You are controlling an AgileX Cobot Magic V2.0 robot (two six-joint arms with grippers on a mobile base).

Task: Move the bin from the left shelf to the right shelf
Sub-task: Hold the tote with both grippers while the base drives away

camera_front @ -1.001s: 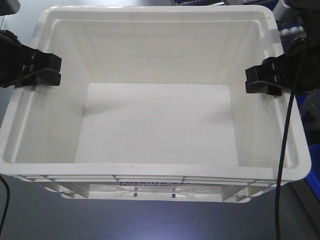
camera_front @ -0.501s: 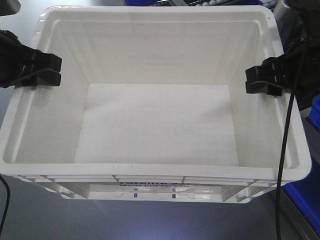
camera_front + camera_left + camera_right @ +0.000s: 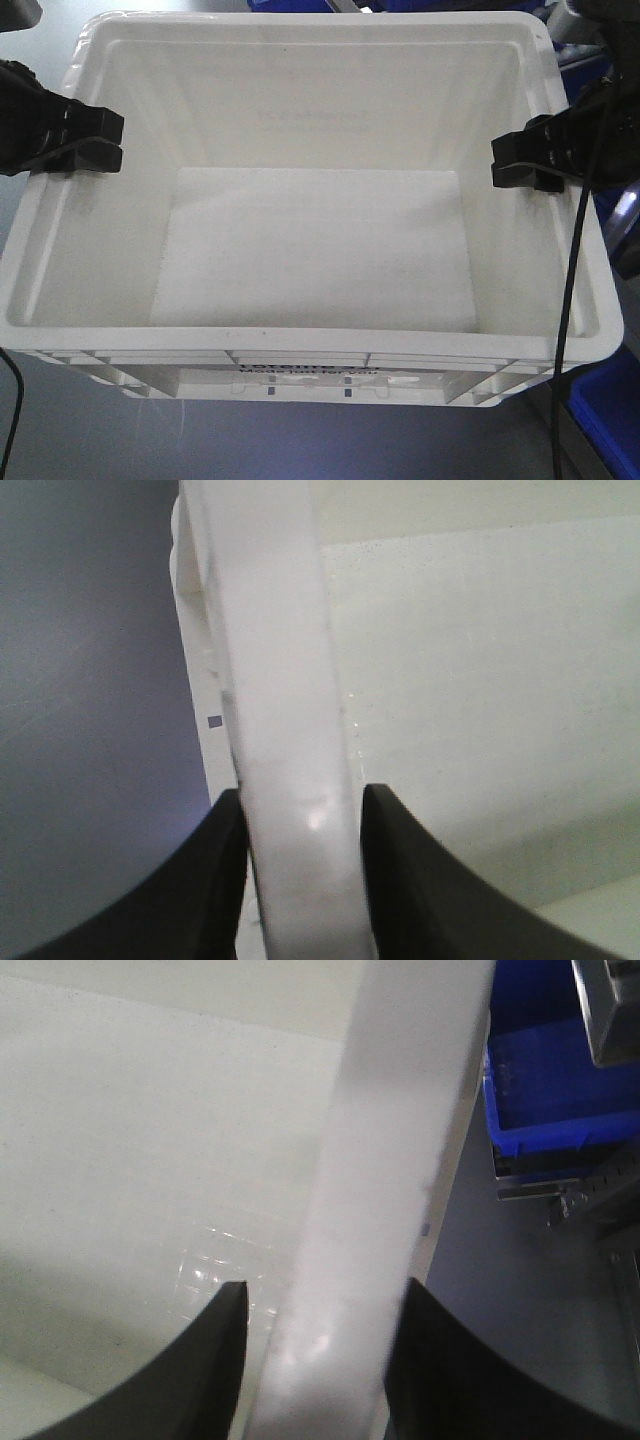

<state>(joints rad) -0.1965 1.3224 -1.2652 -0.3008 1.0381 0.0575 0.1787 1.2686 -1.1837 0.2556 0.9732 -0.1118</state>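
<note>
At mid-left of the front view, the jaws of the left gripper clamp the side rim of the bin; at mid-right, the right gripper pinches the opposite rim. The white bin fills the frame; a blue bin shows at upper right of the right wrist view.

We see the bin filling most of the front view: a large white rectangular plastic tote, open side up and empty, with a broad smooth rim and ribs under the near edge. Dark print sits on its near outer wall, bottom centre of the frame, too cut off to read
</note>
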